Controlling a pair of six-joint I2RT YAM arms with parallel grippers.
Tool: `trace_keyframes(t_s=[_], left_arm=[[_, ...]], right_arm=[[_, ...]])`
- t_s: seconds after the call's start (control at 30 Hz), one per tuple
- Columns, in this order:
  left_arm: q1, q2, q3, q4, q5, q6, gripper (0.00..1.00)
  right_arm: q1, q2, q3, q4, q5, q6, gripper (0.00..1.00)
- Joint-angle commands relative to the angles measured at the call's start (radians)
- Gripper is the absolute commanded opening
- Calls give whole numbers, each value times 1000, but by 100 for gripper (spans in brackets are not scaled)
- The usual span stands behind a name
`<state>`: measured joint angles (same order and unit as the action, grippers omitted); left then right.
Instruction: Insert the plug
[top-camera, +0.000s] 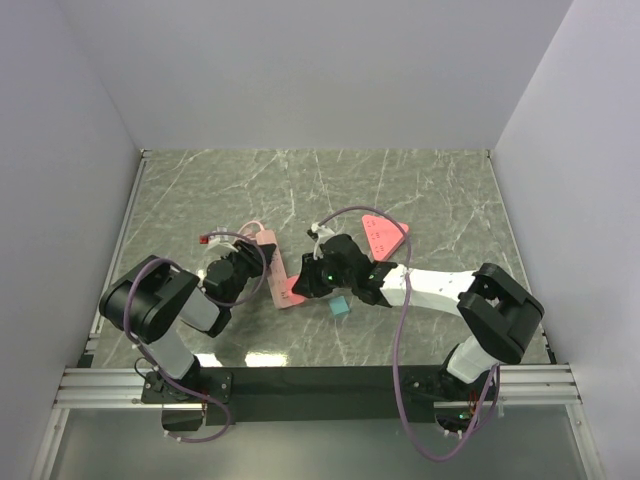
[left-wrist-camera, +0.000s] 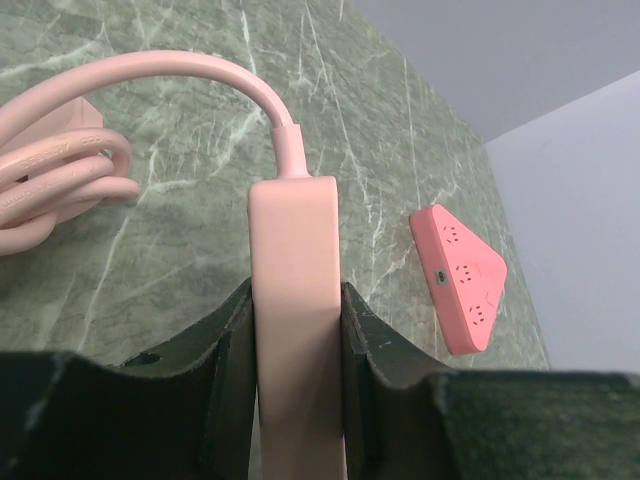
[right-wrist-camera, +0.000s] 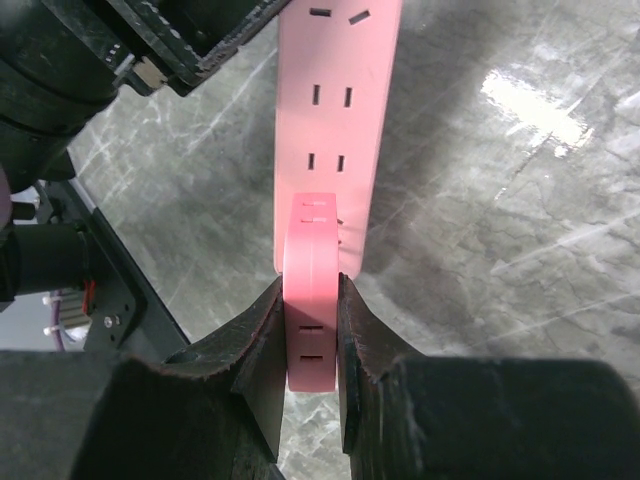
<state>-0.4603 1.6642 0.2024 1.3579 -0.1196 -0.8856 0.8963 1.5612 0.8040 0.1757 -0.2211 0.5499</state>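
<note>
My left gripper (left-wrist-camera: 296, 335) is shut on the end of a pale pink power strip (left-wrist-camera: 293, 230). The strip's cable (left-wrist-camera: 60, 175) curls away in a coil to the left. In the right wrist view the strip (right-wrist-camera: 338, 110) runs away from me with its slotted sockets facing up. My right gripper (right-wrist-camera: 312, 335) is shut on a pink plug (right-wrist-camera: 310, 255). The plug stands on edge against the strip's near end, with short dark slots showing at its side. From above, both grippers meet at the strip (top-camera: 281, 285), the left gripper (top-camera: 245, 266) beside the right gripper (top-camera: 312, 277).
A pink triangular socket block (top-camera: 384, 235) lies on the marble table behind the right arm, also in the left wrist view as the triangular block (left-wrist-camera: 460, 275). A small teal cube (top-camera: 341, 306) sits just in front of the right gripper. White walls enclose three sides.
</note>
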Motion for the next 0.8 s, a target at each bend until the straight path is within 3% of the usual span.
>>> trace_keyframes(t_s=[0.0,0.77], left_arm=[[-8,-15,-23,158,-43,85,0],[-40,-24,-29,124,-121,62,0]], right_arm=[[13,-16,17,70,12,13,0],[55,36,15,73,40,39,0]])
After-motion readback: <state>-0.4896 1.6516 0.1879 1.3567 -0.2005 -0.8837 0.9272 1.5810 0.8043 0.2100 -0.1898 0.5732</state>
